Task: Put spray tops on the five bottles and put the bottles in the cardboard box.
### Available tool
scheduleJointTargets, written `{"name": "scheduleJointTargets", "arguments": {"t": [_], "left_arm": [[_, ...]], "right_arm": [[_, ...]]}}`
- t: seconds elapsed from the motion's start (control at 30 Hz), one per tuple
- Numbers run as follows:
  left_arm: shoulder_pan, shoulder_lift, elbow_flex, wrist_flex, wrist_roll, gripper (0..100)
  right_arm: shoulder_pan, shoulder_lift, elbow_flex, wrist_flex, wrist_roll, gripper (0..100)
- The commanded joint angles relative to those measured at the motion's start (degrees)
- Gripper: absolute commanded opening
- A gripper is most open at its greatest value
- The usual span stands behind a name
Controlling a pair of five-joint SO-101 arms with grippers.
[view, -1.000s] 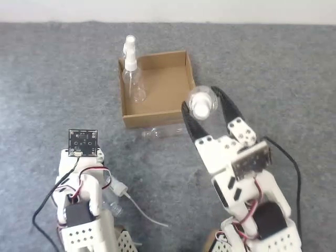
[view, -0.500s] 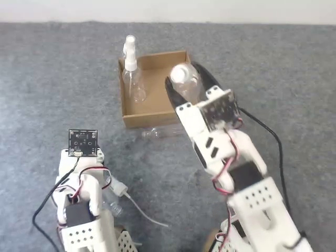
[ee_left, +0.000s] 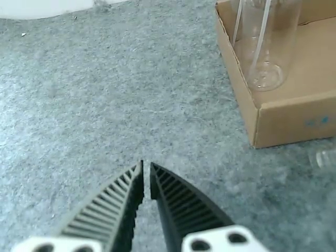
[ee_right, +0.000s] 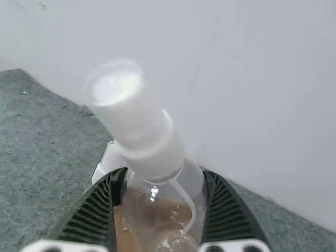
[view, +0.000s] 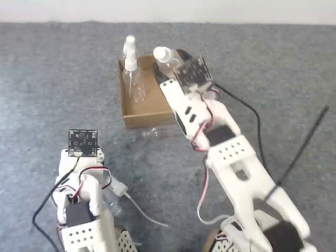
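Grippers first: the right gripper (view: 169, 62) is clamped on a clear bottle (view: 161, 53) with a white spray top. Its two ribbed black fingers (ee_right: 107, 202) press the bottle's shoulders from either side. In the right wrist view the right gripper (ee_right: 164, 178) has the bottle (ee_right: 157, 205) between its jaws, with the white cap pointing up past the fingertips and a thin dip tube showing inside the clear body. From the high view this arm stretches from its base at 5 o'clock up toward 12 o'clock. The held bottle hangs over the 12 o'clock rim of the cardboard box (view: 144, 119), with its cap tipped toward 10 o'clock.

The left gripper (ee_left: 146, 167) is pressed together on nothing, with only a thin slit between the tips. It hangs above the grey carpet (ee_left: 79, 105), with the box wall (ee_left: 294, 118) toward 2 o'clock from it. The left arm (view: 79, 199) sits at 7 o'clock on the table.

A second capped bottle (view: 132, 73) stands inside the box along its 9 o'clock wall, and its clear base (ee_left: 265, 76) rests on the box floor. A third bottle (view: 157, 132) lies on its side on the carpet, just beside the box's 6 o'clock wall. A loose spray top (view: 119, 188) with its long tube lies at 3 o'clock of the left arm. A further clear bottle (view: 113, 208) lies partly hidden beside that arm.
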Motion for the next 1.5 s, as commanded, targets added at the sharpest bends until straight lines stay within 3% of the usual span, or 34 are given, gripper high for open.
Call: {"name": "scheduleJointTargets", "arguments": {"t": [0.0, 0.23, 0.43, 0.67, 1.47], "left_arm": [[-0.26, -0.88, -0.75, -0.88, -0.26, 1], [-0.26, -0.88, -0.75, -0.88, -0.26, 1], [-0.26, -0.88, -0.75, -0.88, -0.26, 1], [-0.26, -0.88, -0.75, -0.79, -0.26, 1], [-0.18, -0.88, -0.75, -0.09, -0.26, 1]], "right_arm": [[1.98, 6.37, -11.08, -1.71, 0.79, 0.6], [4.7, 21.76, -23.3, -1.8, 0.7, 0.6], [6.64, 33.98, -31.3, -6.55, -8.0, 0.6], [7.52, 43.65, -37.98, -6.9, -8.88, 0.6], [8.13, 57.89, -43.16, -14.9, -10.46, 0.6]]}}
